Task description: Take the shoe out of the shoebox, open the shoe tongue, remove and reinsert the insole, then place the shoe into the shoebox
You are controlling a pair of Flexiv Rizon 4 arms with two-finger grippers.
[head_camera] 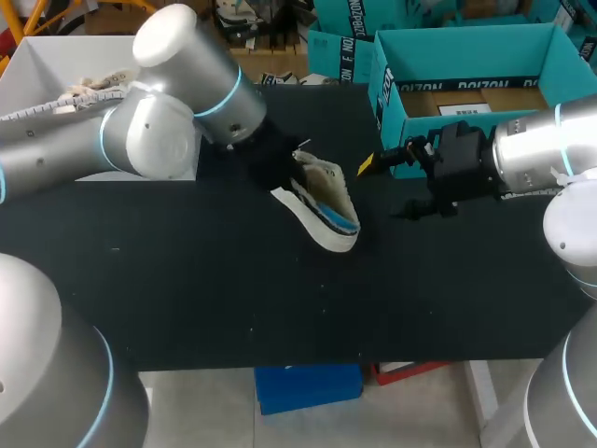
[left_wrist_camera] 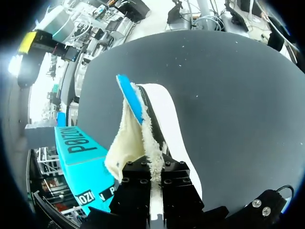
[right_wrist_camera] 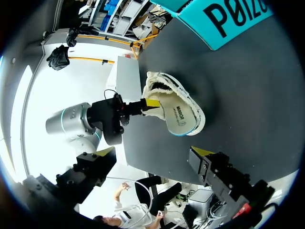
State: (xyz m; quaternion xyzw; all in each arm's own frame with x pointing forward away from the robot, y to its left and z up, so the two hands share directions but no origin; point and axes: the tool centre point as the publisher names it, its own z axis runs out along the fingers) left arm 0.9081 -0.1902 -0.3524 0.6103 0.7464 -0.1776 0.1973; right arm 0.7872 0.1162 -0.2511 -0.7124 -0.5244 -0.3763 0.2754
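Note:
A cream shoe point(head_camera: 326, 205) with fleecy lining and a blue insole edge lies tilted on the black table point(head_camera: 187, 280), sole toward the front. My left gripper point(head_camera: 297, 161) is at its toe end, shut on the fleecy collar point(left_wrist_camera: 152, 160). The shoe point(left_wrist_camera: 157, 114) stretches away ahead of the left gripper point(left_wrist_camera: 156, 177). The open teal shoebox point(head_camera: 387, 103) stands at the back right. My right gripper point(head_camera: 384, 189) hangs open just in front of the box, to the right of the shoe, holding nothing. In the right wrist view the shoe point(right_wrist_camera: 178, 112) lies ahead of the wide-open fingers point(right_wrist_camera: 106, 151).
A white box point(head_camera: 37, 65) holding pale things stands at the back left. More teal boxes point(head_camera: 336, 47) stand along the back edge. In the left wrist view the teal shoebox point(left_wrist_camera: 78, 152) is beside the shoe.

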